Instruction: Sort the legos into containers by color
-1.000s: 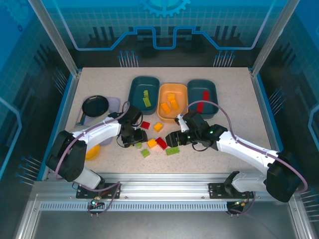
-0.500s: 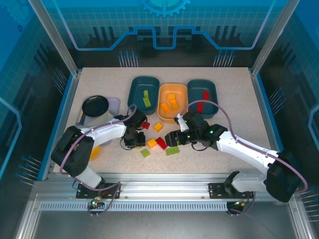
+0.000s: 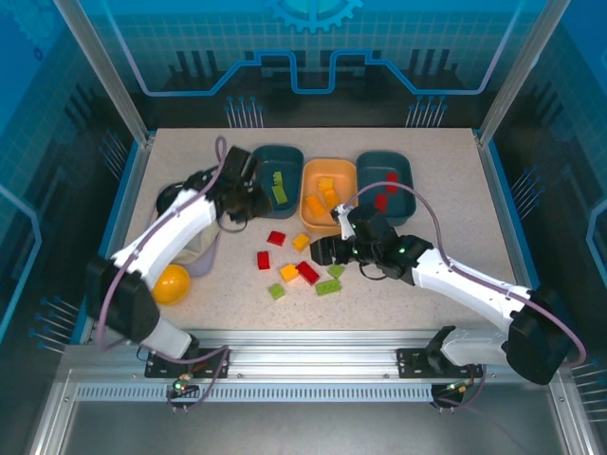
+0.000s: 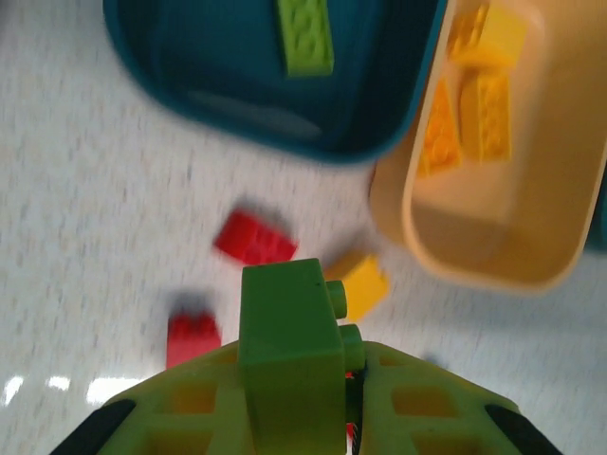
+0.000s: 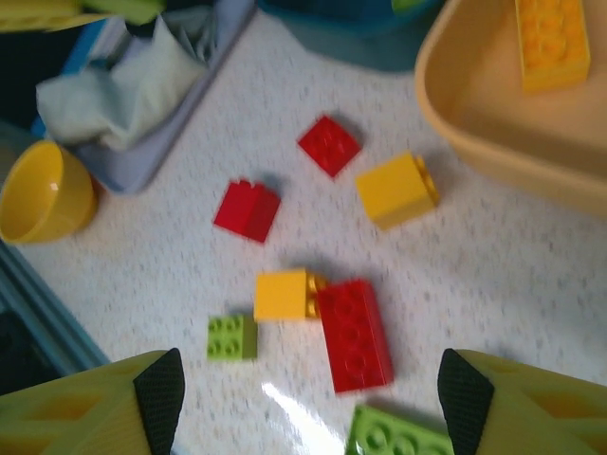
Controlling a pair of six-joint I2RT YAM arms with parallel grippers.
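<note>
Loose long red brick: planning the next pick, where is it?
Right wrist view, low centre: the long red brick touches a yellow brick on its left.

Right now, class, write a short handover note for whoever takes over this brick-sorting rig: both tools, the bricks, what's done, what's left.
Left tool: shut on a green brick, near the left teal tray, which holds green.
Right tool: open, over the loose bricks.
Done: yellows in the orange tray, reds in the right teal tray.
Left: drop the held green, then sort the loose reds, yellows, greens.
</note>
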